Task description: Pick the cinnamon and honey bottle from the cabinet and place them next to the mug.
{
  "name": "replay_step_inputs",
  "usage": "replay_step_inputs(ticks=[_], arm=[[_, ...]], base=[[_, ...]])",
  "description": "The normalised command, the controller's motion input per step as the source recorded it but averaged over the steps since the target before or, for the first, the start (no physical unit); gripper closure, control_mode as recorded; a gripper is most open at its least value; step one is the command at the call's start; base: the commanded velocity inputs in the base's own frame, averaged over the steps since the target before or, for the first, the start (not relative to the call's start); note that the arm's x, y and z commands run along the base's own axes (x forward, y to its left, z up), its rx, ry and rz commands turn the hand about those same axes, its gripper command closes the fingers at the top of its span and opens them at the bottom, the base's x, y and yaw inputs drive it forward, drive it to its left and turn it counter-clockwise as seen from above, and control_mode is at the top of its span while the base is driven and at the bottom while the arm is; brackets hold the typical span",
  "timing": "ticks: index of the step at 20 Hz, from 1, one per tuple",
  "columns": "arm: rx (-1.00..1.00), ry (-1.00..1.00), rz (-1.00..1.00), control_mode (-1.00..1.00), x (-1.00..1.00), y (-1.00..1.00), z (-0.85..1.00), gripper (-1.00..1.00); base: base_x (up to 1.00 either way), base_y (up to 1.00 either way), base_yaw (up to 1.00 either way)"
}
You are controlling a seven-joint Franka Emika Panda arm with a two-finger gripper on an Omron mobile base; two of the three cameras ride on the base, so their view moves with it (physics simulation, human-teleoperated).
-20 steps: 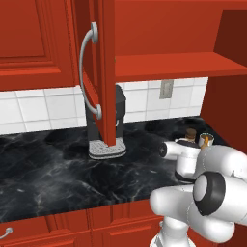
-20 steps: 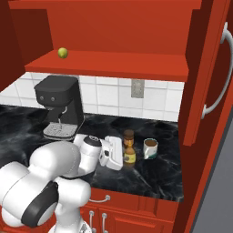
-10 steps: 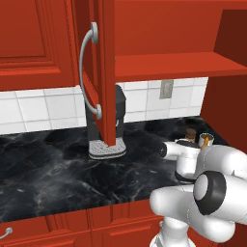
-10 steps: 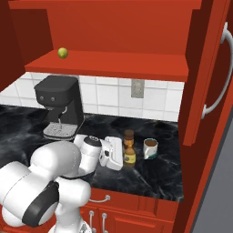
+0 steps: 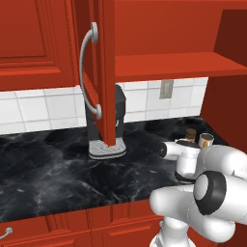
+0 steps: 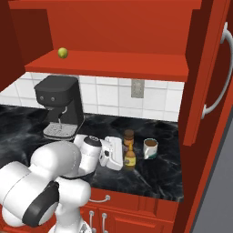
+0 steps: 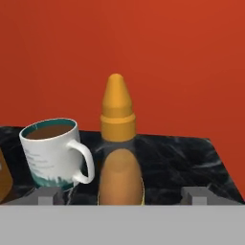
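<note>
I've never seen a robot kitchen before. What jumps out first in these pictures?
The honey bottle stands on the black counter right in front of the robot's tool, between its two fingertips. Beside it stands a white mug of brown drink, with the cinnamon just behind. A small green fruit sits on the red cabinet shelf.

A black coffee machine [image 6: 59, 107] stands upright at the back of the black marble counter [image 6: 154, 175], against the white tiled wall [image 6: 109, 98]; in the left base view its body [image 5: 118, 116] is partly hidden. A grey wall socket [image 6: 137, 88] sits in the tiles to the right of the machine. A small green lime [image 6: 63, 53] rests toward the left end of the red ledge above. Below the counter's front edge run low red drawers, one with a small grey pull [image 6: 101, 199], another pull [image 5: 5, 233] at far left.
</note>
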Motion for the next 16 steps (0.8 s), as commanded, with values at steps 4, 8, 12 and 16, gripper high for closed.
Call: replay_step_inputs(ticks=[4,8,12,16], arm=[[0.00,-0.01,0.00,-1.00,-0.02,0.00,0.07,-1.00],[0.00,-0.07,0.00,-1.00,-0.32,0.00,0.57,-1.00],[0.00,-0.05,0.00,-1.00,-0.39,0.00,0.76,-1.00],[0.00,-0.01,0.00,-1.00,-0.47,0.00,0.78,-1.00]], base=[[0.00,0.00,0.00],[0.00,0.00,0.00],[0.00,0.00,0.00],[0.00,0.00,0.00]])
